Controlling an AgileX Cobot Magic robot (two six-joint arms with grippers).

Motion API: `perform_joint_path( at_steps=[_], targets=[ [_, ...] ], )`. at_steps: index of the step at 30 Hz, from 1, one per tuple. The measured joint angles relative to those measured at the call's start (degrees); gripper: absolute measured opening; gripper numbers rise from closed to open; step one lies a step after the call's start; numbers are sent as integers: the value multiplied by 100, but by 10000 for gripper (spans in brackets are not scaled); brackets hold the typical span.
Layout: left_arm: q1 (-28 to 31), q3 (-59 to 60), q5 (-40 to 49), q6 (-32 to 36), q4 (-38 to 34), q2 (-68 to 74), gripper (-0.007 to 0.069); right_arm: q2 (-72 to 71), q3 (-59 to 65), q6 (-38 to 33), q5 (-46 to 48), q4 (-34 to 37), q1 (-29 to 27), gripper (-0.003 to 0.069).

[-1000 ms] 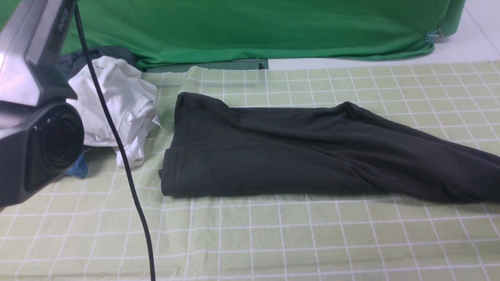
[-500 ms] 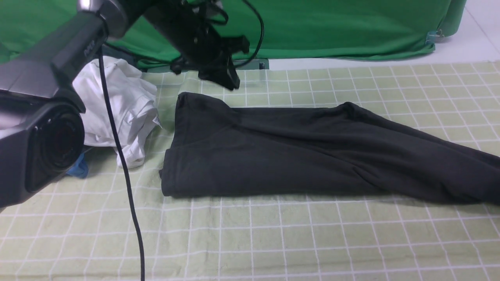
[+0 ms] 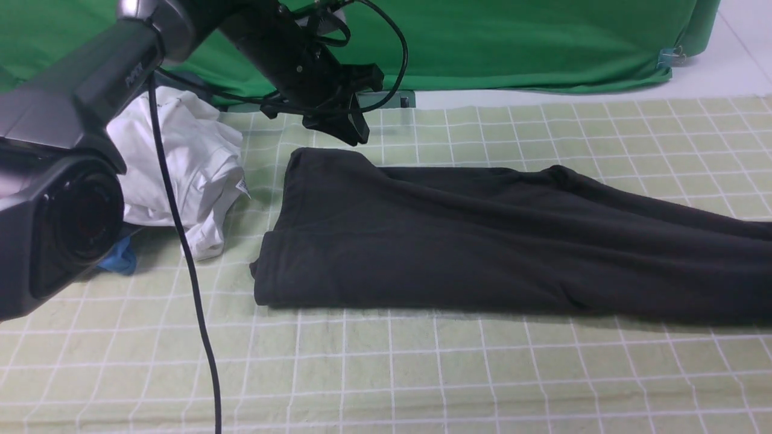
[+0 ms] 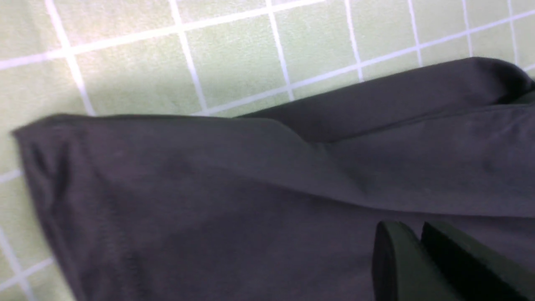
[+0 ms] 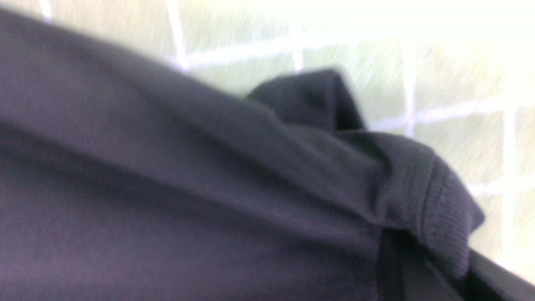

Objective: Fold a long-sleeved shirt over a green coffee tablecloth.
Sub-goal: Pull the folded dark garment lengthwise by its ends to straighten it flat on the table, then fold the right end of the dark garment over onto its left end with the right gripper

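The long-sleeved shirt (image 3: 458, 241) is black and folded into a long band on the green coffee tablecloth (image 3: 422, 361), running off the right edge of the front view. Its white graphic is hidden. My left gripper (image 3: 356, 135) hovers just above the shirt's far left corner. In the left wrist view this left gripper (image 4: 411, 228) is shut, empty, over the dark cloth (image 4: 209, 200). The front view does not show my right gripper. In the right wrist view the right gripper (image 5: 439, 267) is shut on a ribbed edge of the shirt (image 5: 443, 200), which drapes over its fingers.
A crumpled white shirt (image 3: 181, 163) and a bit of blue garment (image 3: 120, 259) lie left of the black shirt. Plain dark-green fabric (image 3: 482, 42) hangs along the back. A black cable (image 3: 193, 289) dangles in front at the left.
My left arm has come down towards the shirt's far left corner. The shirt has slid a little to the right and its right part lies flatter.
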Motion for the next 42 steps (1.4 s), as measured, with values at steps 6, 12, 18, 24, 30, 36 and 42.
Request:
perform_joint_path(
  at_steps=[6, 12, 18, 24, 30, 36, 42],
  targets=[
    [0, 680, -54, 16, 231, -287, 86, 163, -25, 112, -368, -96, 0, 234],
    [13, 2429, -9, 44, 650, -1419, 92, 308, -25, 405, -327, -162, 0, 489],
    [19, 3036, -3, 44, 678, -1933, 113, 413, -25, 547, -346, -308, 0, 529],
    [3, 3158, -9, 44, 856, -1949, 155, 846, -25, 723, -340, -299, 0, 529],
    [3, 3174, -153, 44, 975, -1949, 213, 966, -77, 668, -348, -65, 0, 360],
    [3, 3174, -228, 44, 886, -1949, 249, 934, -77, 449, -336, 101, 18, 53],
    [3, 3169, -85, 49, 714, -2263, 255, 532, -218, 577, -182, -608, 18, 13]
  ],
)
